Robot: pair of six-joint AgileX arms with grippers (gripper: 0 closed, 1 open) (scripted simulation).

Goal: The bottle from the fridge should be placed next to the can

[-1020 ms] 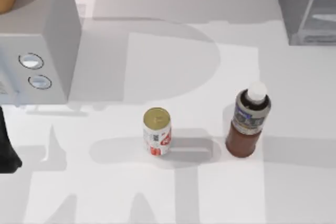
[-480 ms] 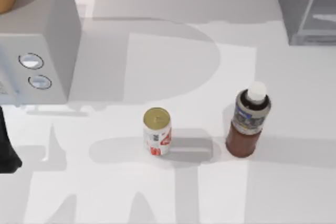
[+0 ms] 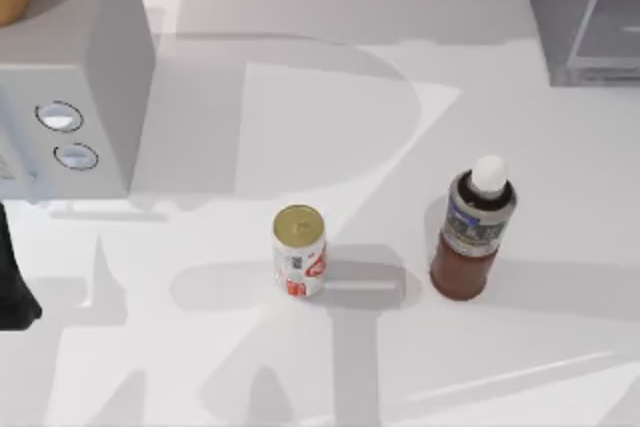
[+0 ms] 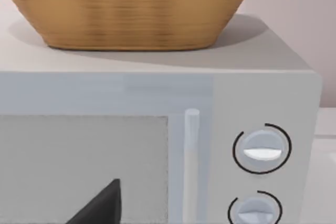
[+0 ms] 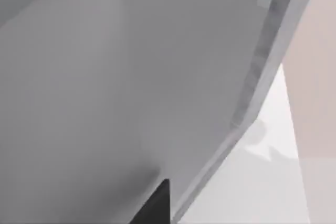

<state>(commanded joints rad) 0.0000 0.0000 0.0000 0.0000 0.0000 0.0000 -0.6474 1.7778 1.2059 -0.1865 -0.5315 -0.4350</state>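
The white table [image 3: 300, 107] holds four things. The can [image 3: 299, 250] stands near the middle. The bottle [image 3: 472, 232] stands upright to its right, a little apart. A light grey box [image 3: 70, 67] sits far left. The fridge [image 3: 585, 12] sits far right.

Can [image 3: 300, 251]: I see red markings on the white side — no word or brand I can read.
Bottle [image 3: 473, 233]: grey-and-blue label with pale marks, too small for me to make out.
Light grey box [image 4: 262, 93]: two round dials [image 4: 261, 149] on its front — I find no numbers or signs beside them.
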